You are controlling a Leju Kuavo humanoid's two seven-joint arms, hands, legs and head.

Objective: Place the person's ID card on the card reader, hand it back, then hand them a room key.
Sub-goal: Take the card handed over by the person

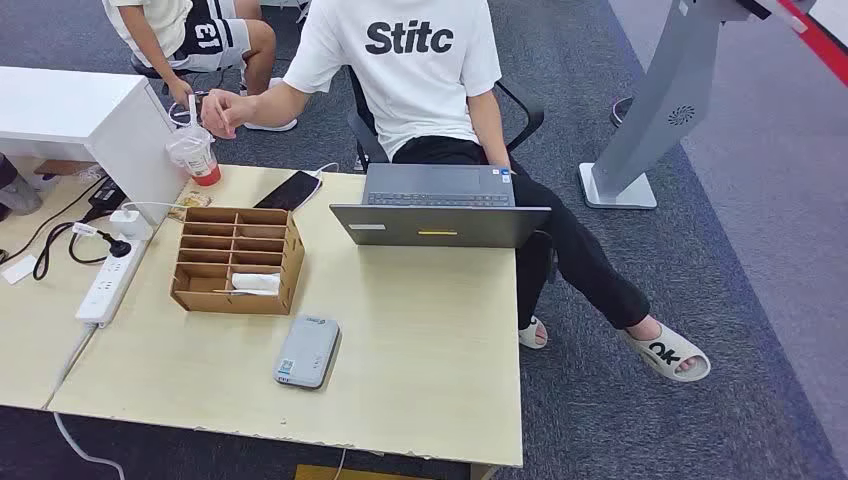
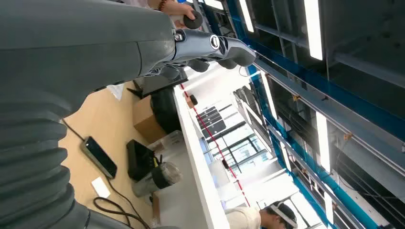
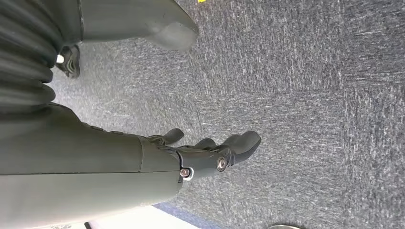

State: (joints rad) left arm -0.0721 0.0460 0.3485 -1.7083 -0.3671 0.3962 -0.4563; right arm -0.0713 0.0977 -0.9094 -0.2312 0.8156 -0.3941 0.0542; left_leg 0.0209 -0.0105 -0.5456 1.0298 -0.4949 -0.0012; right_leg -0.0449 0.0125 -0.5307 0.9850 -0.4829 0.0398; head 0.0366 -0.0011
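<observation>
Right wrist view, right hand (image 3: 210, 155): hangs over grey carpet (image 3: 305, 95), fingers loosely apart and lightly curled, nothing in it.
Left wrist view, left hand (image 2: 210, 47): raised, fingers spread with a slight curl, nothing held; a black phone (image 2: 99, 156) and cables lie on a wooden surface behind it.
Head view, card reader (image 1: 308, 351): small grey box with a blue-and-white label too small to read, flat on the light wooden table (image 1: 430, 340) near its front edge, just in front of the organiser.
Organiser (image 1: 238, 260): brown box of open compartments; a white card-like item (image 1: 255, 283) lies in a front compartment, its kind not clear.
Reader relative to hands: neither hand is close to it; the right one is down by the floor and the left one is lifted off the table.
Laptop (image 1: 438, 210): grey, open toward the seated person, at the table's far edge.
Person (image 1: 420, 70): seated behind the laptop, white shirt reading "Stitc", sandal marked "OK"; one hand (image 1: 222, 110) is held out above a plastic cup (image 1: 195, 152) with red drink.
Second person (image 1: 195, 35): seated farther back, shorts numbered "13".
Power strip (image 1: 112, 280): white, on the table's left side with plugs in it.
ID card: cannot be made out.
</observation>
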